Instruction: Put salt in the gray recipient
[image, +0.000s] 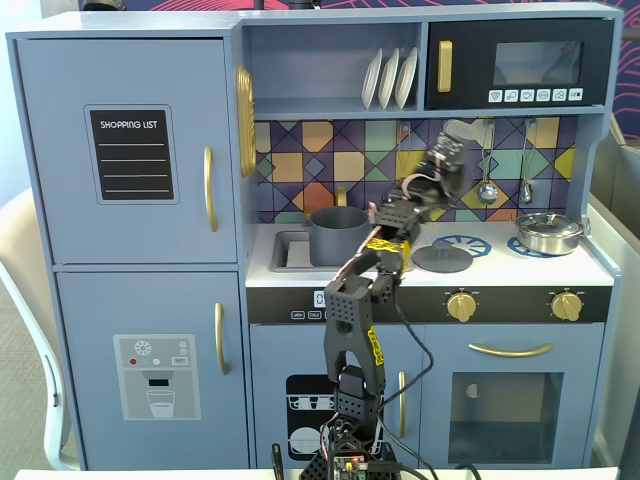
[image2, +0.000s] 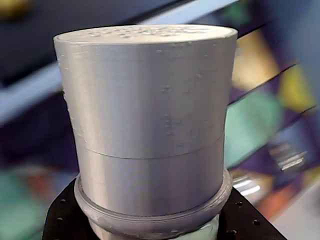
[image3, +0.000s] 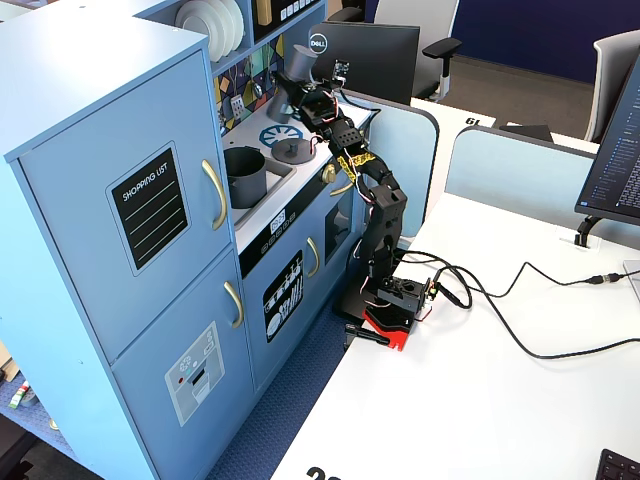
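Black gripper (image: 448, 150) was clamped on tall slim gray cylindrical salt shaker (image2: 150, 130), held tilted above the counter's back edge, matte dark-gray pot (image: 338, 233) stood in the sink corner.

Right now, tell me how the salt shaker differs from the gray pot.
The salt shaker is held up in the gripper, tilted above the counter in a fixed view; the gray pot stands upright at the sink. The shaker is slimmer and light silver-gray with a closed flat top; the pot is wider, darker matte gray and open-topped. Both are gray cylinders.
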